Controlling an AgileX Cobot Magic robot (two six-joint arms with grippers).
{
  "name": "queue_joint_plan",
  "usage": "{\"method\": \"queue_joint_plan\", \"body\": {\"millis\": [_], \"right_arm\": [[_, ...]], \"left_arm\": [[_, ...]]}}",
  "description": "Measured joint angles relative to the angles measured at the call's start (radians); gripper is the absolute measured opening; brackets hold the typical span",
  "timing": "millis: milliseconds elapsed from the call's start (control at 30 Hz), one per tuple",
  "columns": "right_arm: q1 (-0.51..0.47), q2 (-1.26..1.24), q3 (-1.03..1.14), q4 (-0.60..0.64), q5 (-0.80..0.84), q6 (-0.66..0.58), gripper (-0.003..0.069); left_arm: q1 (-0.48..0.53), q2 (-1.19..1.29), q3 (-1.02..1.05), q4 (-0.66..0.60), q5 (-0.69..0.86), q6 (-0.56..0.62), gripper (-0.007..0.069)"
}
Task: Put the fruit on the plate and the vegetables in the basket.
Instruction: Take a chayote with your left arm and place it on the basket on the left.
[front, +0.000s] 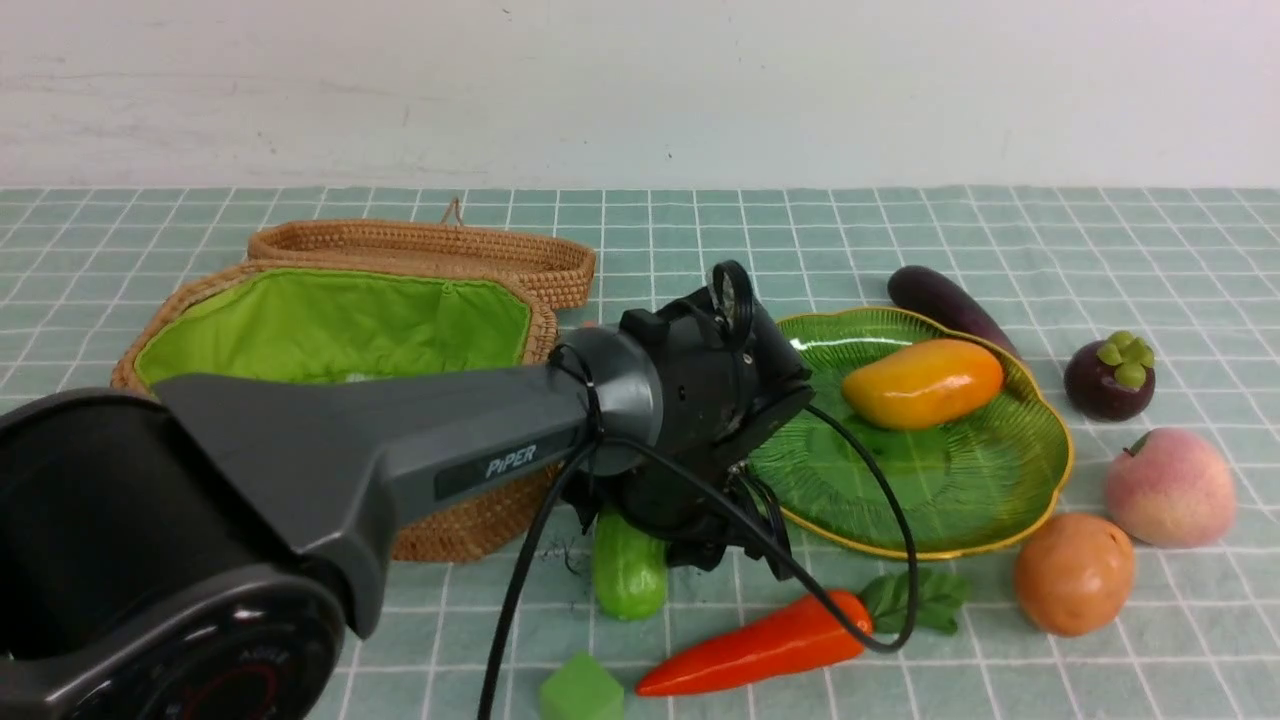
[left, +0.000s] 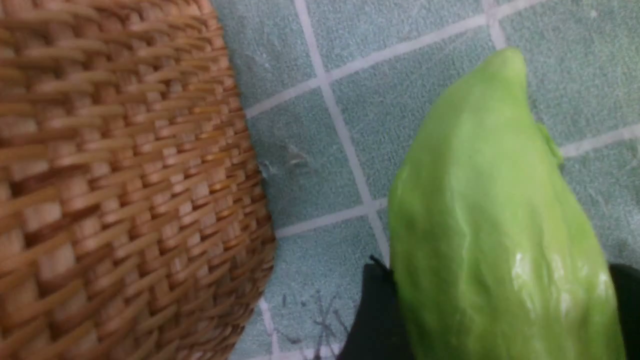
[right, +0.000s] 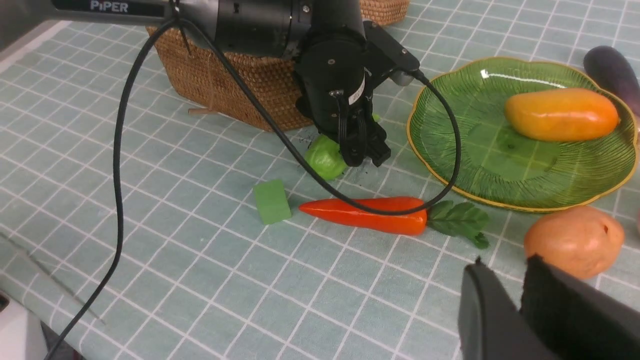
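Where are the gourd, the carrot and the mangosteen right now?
gourd (front: 628, 575), front view, on its rounded near end.
carrot (front: 760, 648), front view, middle of the orange body.
mangosteen (front: 1100, 392), front view, purple skin below its cap.

the word "piper" stands in pale letters on the grey forearm link of the left arm (front: 400, 440), just behind its wrist joint, in the front view. the same word also shows on that link at the top edge of the right wrist view. faint letters curve along the round black joint cover (front: 230, 670) at the front view's lower left, too dim to read. a small white sticker (right: 358, 94) on the wrist housing is illegible.
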Motion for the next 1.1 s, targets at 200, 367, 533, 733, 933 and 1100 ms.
{"method": "queue_joint_plan", "body": {"millis": [200,367,533,733,933,1100], "right_arm": [[0.000,0.000,0.000,0.000,0.011,0.000,0.0132],[0.000,0.000,0.000,-0.004,0.009,0.000,0.0134],[0.000,0.000,0.000,-0.005,-0.015,0.000,0.0136],[0.000,0.000,0.000,0.008,-0.124,0.000,0.0136],[0.000,0.000,0.000,0.057,-0.255,-0.001,0.0140],[0.000,0.000,0.000,0.120,-0.302,-0.063,0.0140]], "left_arm": [[0.000,-0.004,-0.005,-0.021,0.025,0.010,0.0489],[-0.030,-0.094,-0.048,-0.071,0.144,0.106,0.0489],[-0.074,-0.260,-0.063,-0.083,0.188,0.286,0.0489],[0.021,-0.506,-0.047,-0.100,0.209,0.642,0.0489],[0.239,-0.587,0.040,-0.158,0.190,0.983,0.0489],[0.399,-0.522,0.103,-0.178,0.037,1.286,0.0489]]}}
